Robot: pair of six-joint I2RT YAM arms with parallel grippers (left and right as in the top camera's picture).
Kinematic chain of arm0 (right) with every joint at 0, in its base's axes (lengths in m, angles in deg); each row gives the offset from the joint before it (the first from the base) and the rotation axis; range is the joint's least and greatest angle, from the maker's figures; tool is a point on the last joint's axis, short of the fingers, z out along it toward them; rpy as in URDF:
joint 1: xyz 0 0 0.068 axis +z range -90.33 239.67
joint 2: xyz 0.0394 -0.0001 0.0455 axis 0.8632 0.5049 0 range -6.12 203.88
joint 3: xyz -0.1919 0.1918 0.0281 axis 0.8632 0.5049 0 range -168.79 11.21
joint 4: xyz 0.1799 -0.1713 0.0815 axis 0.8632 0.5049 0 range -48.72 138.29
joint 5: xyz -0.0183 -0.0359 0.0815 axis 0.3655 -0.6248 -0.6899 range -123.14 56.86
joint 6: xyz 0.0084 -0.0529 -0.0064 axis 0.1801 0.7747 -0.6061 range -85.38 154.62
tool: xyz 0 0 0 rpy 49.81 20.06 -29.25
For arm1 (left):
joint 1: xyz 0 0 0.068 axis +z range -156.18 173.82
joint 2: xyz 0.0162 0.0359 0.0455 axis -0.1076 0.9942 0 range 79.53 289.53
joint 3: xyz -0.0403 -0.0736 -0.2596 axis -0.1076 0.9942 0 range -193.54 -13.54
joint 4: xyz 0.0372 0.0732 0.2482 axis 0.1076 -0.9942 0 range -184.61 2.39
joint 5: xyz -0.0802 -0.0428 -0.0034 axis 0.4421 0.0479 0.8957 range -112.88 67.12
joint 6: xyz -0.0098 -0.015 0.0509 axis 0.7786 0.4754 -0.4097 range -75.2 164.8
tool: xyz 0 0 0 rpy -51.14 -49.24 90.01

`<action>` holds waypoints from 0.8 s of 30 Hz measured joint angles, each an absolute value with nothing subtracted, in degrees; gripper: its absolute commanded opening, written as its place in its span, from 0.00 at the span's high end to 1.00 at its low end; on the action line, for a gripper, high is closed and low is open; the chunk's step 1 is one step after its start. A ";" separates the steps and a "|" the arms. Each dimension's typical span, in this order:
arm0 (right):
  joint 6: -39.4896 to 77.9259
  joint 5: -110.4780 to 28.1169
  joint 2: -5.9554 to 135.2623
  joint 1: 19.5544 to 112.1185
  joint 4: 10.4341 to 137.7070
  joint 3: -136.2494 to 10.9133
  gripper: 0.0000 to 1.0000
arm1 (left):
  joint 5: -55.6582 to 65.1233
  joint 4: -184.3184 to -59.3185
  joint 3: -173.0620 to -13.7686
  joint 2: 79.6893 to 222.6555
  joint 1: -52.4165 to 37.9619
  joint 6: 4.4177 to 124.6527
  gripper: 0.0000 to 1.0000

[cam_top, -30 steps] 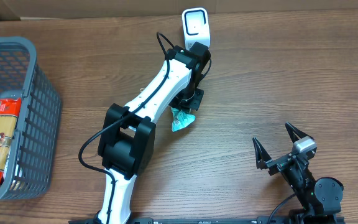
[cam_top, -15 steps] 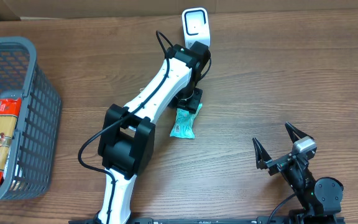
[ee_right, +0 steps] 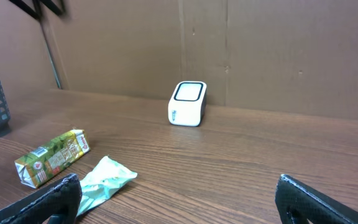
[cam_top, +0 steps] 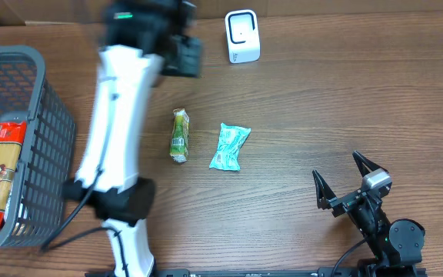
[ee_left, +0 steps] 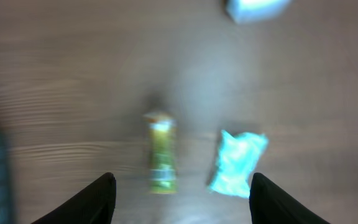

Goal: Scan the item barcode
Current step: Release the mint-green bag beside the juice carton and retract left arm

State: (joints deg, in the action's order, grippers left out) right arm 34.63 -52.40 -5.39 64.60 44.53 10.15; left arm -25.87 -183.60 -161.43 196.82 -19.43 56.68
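L arm, white w/ black joints (cam_top: 121, 115), has swung off the middle of the wooden tabletop (cam_top: 329, 100) to the far left-back and is blurred mid-move. Its end effector (ee_left: 182, 199), clamped on the crinkled teal plastic packet (cam_top: 230, 146) a sec ago, now has its fingers apart & empty, high up behind and left of it. Packet now lies flat and free. Small green-yellow drink carton (cam_top: 179, 135), hidden under the arm before, now shows just left of the packet, not touching.
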 measured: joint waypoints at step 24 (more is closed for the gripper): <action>34.61 -52.40 -5.39 64.60 44.55 10.15 0.00 | -20.29 -182.77 -163.40 190.55 40.85 60.92 0.41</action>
State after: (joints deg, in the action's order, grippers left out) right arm 34.61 -52.40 -5.39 64.60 44.55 10.15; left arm -20.29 -182.77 -163.40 190.55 40.85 60.92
